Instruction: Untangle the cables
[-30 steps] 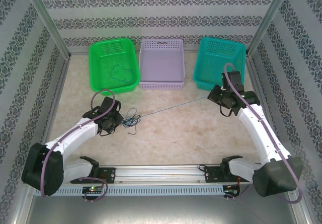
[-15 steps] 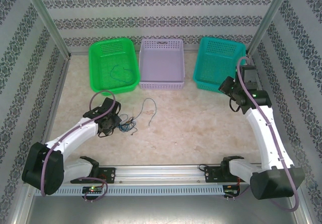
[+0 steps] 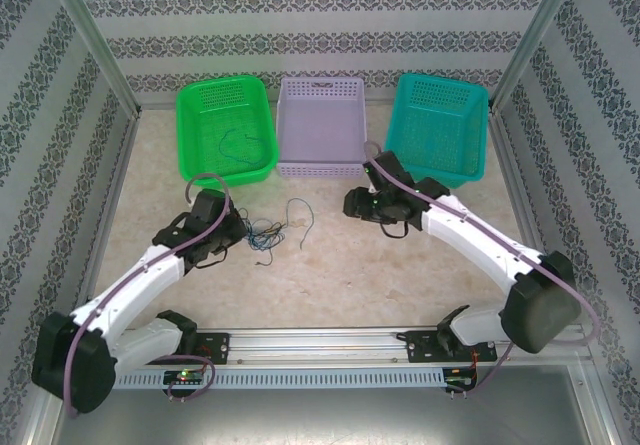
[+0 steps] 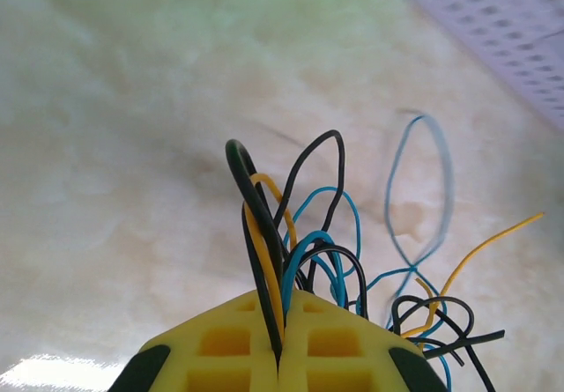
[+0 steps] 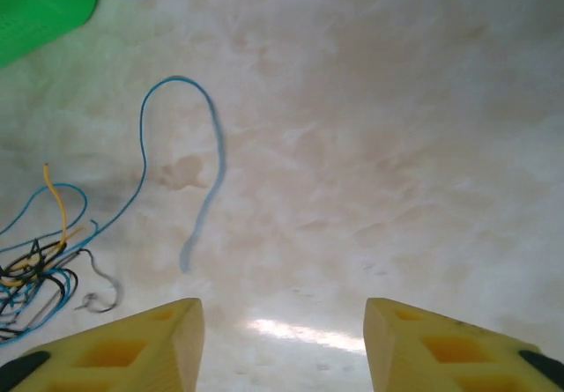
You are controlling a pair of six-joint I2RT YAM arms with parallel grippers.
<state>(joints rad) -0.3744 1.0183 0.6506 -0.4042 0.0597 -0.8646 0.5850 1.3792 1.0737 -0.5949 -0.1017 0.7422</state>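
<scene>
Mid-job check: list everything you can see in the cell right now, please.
green basket: 1, green, far left.
loose wire: 1, dark, inside the green basket.
lavender basket: 1, pale purple, far centre.
teal basket: 1, teal, far right.
cable tangle: several strands, blue, black, yellow, on the table.
blue strand: 1, light blue, looping out of the cable tangle.
table: 1, beige marbled.
left gripper: yellow fingers, shut on the cable tangle.
right gripper: yellow fingers, open, above bare table.

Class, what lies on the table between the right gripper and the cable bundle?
One curled blue cable, shown from above and by the right wrist camera.
</scene>
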